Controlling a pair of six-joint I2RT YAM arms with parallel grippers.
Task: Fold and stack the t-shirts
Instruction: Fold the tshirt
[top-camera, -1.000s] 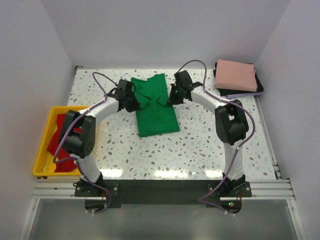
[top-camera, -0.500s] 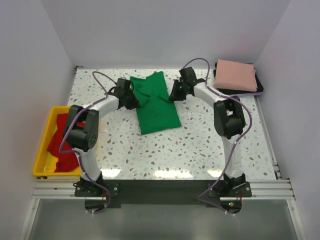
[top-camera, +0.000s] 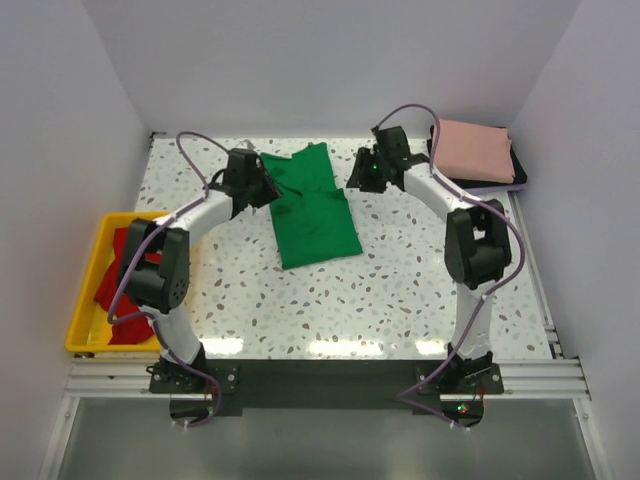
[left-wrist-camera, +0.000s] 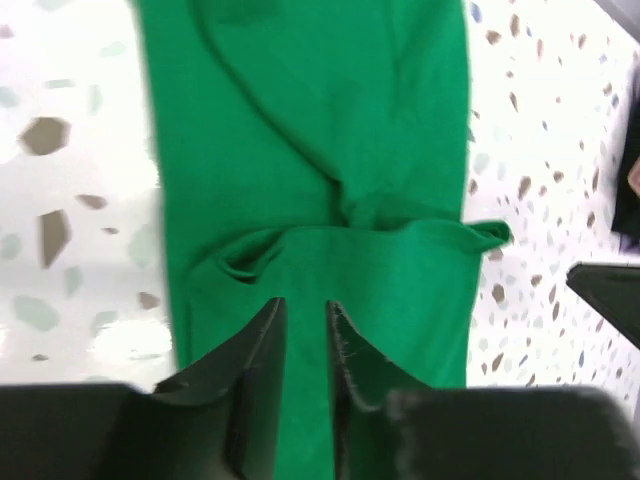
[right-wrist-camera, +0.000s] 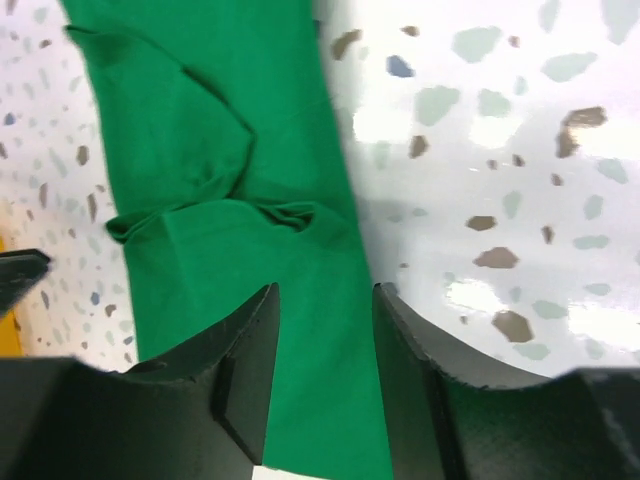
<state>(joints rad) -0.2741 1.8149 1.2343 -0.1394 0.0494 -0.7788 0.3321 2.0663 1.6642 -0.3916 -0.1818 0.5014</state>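
A bright green t-shirt (top-camera: 312, 208) lies folded into a long strip on the speckled table, its sleeves tucked in with a bunched crease at mid-length (left-wrist-camera: 340, 205) (right-wrist-camera: 200, 150). My left gripper (top-camera: 264, 189) hovers over the shirt's far left edge; in the left wrist view (left-wrist-camera: 305, 312) its jaws stand narrowly apart and hold nothing. My right gripper (top-camera: 360, 180) hovers at the shirt's far right edge; in the right wrist view (right-wrist-camera: 325, 300) it is open and empty. A salmon pink t-shirt (top-camera: 476, 150) lies folded at the back right. A red t-shirt (top-camera: 120, 275) lies crumpled in the tray.
A yellow plastic tray (top-camera: 84, 300) sits at the left table edge. The pink shirt rests on folded black and lavender shirts by the right wall. White walls close in the table on three sides.
Both grippers have let go of the green shirt and drawn back and outward toward the far edge. The shirt's sleeves now lie folded inward.
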